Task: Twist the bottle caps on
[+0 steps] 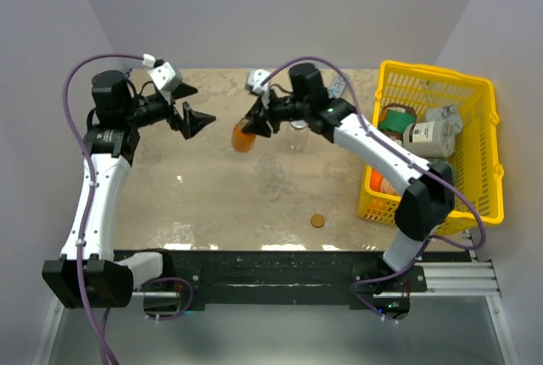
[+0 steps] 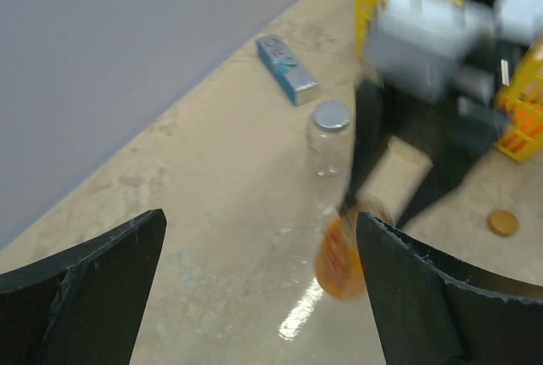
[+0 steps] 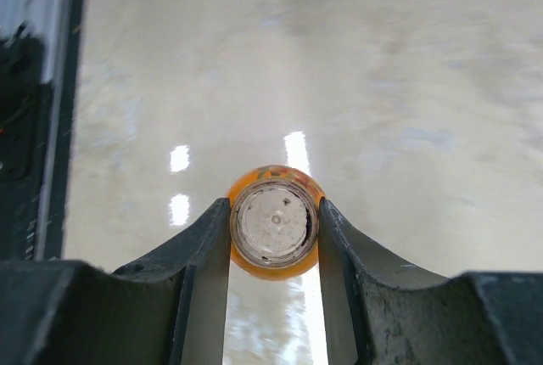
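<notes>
nearest me, the brownish-orange cap (image 1: 317, 221) lies flat on the table (image 1: 212, 204), on its own, near the yellow basket (image 1: 497, 170). further out, my right gripper (image 3: 274, 209) is clamped on the orange bottle (image 1: 243, 139), its fingers pinching the neck and the mouth uncovered. the bottle's base is clear of the table. my left gripper (image 2: 259, 221) hangs to the left of that bottle, jaws spread wide, holding nothing. just beside the right gripper the clear bottle (image 2: 329, 161) stands upright with the silver-grey cap (image 2: 332, 115) sitting on top. beyond it, by the far wall, lies a blue-grey bar (image 2: 287, 68).
</notes>
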Available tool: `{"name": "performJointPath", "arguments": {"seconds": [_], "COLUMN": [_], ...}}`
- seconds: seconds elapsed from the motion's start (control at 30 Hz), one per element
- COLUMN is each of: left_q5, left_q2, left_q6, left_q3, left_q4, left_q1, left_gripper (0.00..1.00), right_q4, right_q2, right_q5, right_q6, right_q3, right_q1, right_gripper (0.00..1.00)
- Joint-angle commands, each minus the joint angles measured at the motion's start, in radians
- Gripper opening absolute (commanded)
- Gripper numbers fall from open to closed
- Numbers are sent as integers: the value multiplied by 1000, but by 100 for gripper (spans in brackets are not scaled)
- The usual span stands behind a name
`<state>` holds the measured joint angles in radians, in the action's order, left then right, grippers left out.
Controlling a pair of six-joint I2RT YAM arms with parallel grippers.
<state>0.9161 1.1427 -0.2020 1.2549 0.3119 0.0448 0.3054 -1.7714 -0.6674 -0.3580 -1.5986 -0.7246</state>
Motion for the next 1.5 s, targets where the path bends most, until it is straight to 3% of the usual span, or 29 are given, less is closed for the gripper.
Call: {"name": "performJointPath", "arguments": {"seconds": [0.0,0.27,0.53,0.93,1.1,1.2,1.27,1.3,1.33,1.37,1.43,1.47], "left_q5": [234,248,213,158,179,191,196,193,187,169,132,115], "left_q2": [81,242,293,270,276,278,282,285,290,290,278,272], "left_q6": [-176,-408,-556,-340,-310,-321,-350,-359,-369,-384,-386,-387], "left_q3": [49,196,252,153,153,153,152,149,144,140,104,89], "left_q4": [128,354,502,210,177,200,222,249,262,280,283,282], "left_q1": [-75,-108,-207,-227,-227,-227,-227,-227,-227,-229,-229,-229], "left_gripper": [99,99,100,96,82,66,47,39,22,14,0,0], "right_q4": [-91,-124,-206,-233,-247,-244,-203,-189,-175,-142,-80,5], "right_q2": [102,147,148,127,125,116,107,109,124,136,177,191], "right_q5": [-57,-58,-72,-166,-158,-130,-91,-83,-75,-48,-12,21], "right_q6": [76,145,252,350,350,381,386,378,375,366,279,237], "right_q3": [-7,-49,-92,-149,-124,-110,-112,-116,-124,-129,-147,-150], "right_q1": [45,96,97,97,96,96,100,106,123,135,174,186], "right_gripper": [0,0,0,0,0,0,17,38,45,49,59,63]}}
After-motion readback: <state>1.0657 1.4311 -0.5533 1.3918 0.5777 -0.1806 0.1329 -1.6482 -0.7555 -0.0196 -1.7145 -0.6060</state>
